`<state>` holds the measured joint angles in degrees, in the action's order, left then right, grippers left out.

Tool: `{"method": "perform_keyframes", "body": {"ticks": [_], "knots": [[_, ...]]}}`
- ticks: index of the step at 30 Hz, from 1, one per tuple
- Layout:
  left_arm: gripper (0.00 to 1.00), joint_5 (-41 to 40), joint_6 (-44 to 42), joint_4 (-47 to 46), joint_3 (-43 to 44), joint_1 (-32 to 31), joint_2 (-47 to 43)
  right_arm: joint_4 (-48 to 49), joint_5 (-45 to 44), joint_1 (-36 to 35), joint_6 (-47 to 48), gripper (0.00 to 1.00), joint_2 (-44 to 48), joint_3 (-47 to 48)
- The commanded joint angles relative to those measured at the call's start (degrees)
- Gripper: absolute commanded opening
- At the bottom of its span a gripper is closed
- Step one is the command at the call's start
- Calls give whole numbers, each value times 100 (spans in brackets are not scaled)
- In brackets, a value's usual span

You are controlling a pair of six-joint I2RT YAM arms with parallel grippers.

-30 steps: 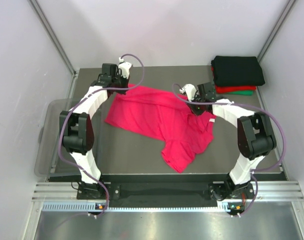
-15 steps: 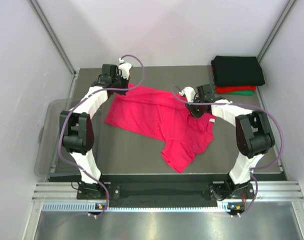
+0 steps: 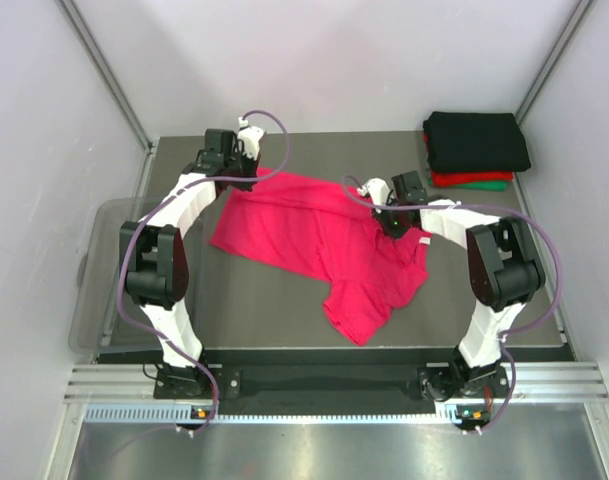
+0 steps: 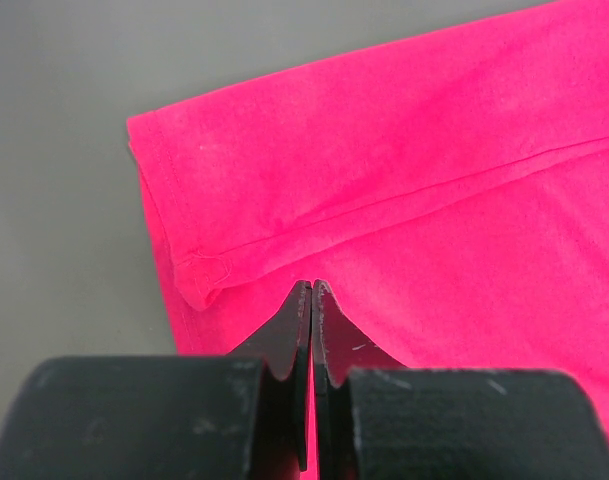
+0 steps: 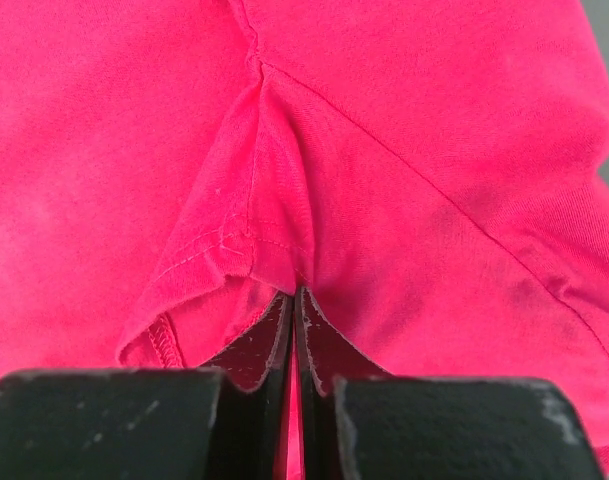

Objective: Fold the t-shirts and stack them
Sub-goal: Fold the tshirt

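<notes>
Jaws of right gripper (image 5: 294,292) pressing together, pinching raised fold of pink t-shirt (image 3: 304,235) at seam. Jaws of left gripper (image 4: 311,290) shut and empty above shirt cloth, sliver of pink showing between them. Left arm reaching along left edge of tabletop (image 3: 254,300) to shirt's far-left corner. Right arm bending inward from right edge, wrist hanging low over shirt's right side. Shirt lying spread and rumpled across middle of tabletop. Black t-shirt (image 3: 476,140) sitting folded atop red t-shirt (image 3: 464,179) and green t-shirt (image 3: 496,185) at far-right corner.
</notes>
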<state>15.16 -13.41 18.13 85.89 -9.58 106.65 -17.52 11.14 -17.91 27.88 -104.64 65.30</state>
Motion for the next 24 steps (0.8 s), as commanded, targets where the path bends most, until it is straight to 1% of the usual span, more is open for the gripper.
{"method": "perform_keyframes", "body": {"ticks": [1,6,11,14,15,16,17,18,19,21,24], "knots": [[0,40,-4,-319,-63,-26,-303,152,126,-89,7,0,487,18],[0,49,14,-328,-107,-17,-373,117,-85,-485,104,0,1058,-236],[0,22,-4,-424,-256,-26,-522,38,-50,-696,77,0,1244,-325],[0,-4,-4,-442,-301,-26,-566,-23,160,-827,42,0,1288,-404],[0,-4,-4,-442,-309,-26,-566,-58,326,-845,25,2,1280,-439],[0,-13,-13,-442,-309,-26,-575,-111,441,-872,7,7,1271,-430],[0,-13,-13,-442,-309,-26,-567,-198,590,-907,7,13,1218,-395],[0,-13,-13,-433,-309,-26,-566,-339,748,-933,-28,24,1131,-299],[0,-22,-21,-442,-301,-26,-566,-331,758,-951,-54,27,1104,-281],[0,-22,-30,-442,-292,-26,-549,-357,776,-1012,-54,31,1086,-185],[0,-30,-21,-451,-239,-17,-505,-419,777,-1013,-63,31,1200,-17]]}}
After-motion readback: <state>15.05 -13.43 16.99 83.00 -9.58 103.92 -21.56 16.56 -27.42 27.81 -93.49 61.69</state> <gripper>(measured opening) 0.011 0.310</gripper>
